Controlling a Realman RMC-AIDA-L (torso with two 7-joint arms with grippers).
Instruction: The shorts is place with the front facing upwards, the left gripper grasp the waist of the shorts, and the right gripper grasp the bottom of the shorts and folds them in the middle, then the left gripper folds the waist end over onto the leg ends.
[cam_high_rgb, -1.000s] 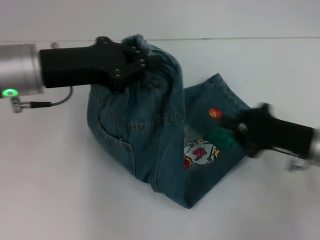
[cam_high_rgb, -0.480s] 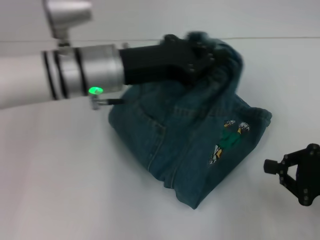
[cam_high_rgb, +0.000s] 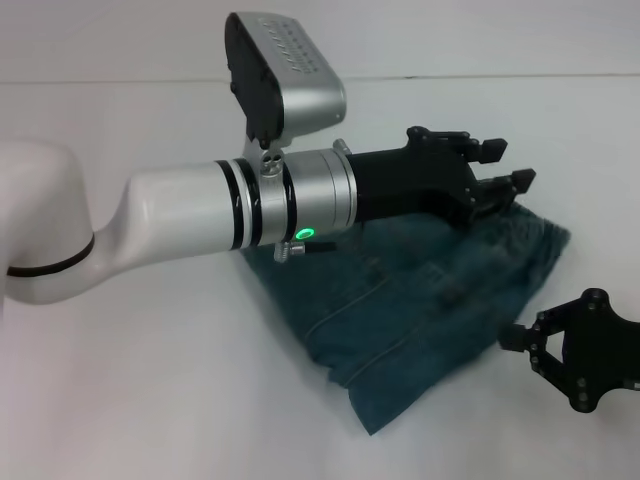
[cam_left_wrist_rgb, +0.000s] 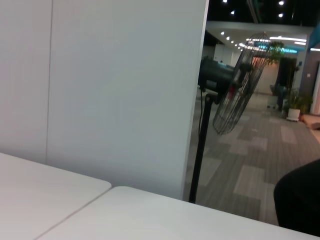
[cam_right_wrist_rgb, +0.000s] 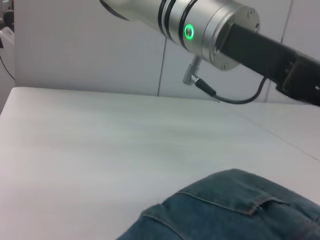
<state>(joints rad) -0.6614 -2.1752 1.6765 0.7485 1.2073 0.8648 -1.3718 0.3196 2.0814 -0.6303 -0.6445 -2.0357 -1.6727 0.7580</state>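
The shorts (cam_high_rgb: 420, 300) lie folded in a compact blue-green denim bundle on the white table (cam_high_rgb: 150, 400). My left gripper (cam_high_rgb: 506, 165) reaches across from the left and hovers open just above the bundle's far right end. There the waist (cam_high_rgb: 515, 225) lies flat over the layers below. The leg ends are hidden under the fold. My right gripper (cam_high_rgb: 512, 340) sits beside the bundle's right edge, shut and empty, off the cloth. In the right wrist view the shorts (cam_right_wrist_rgb: 235, 210) show a seam and a pocket, with the left arm (cam_right_wrist_rgb: 220, 30) above them.
The left arm's white and silver housing (cam_high_rgb: 200, 220) spans the left half of the table. In the left wrist view a white partition wall (cam_left_wrist_rgb: 110, 90) and a standing fan (cam_left_wrist_rgb: 235, 75) are behind the table's far edge.
The left gripper carried the waist rightward over the leg ends and let go, now open. The right gripper released the leg end and drew back to the lower right. The embroidery is now covered.
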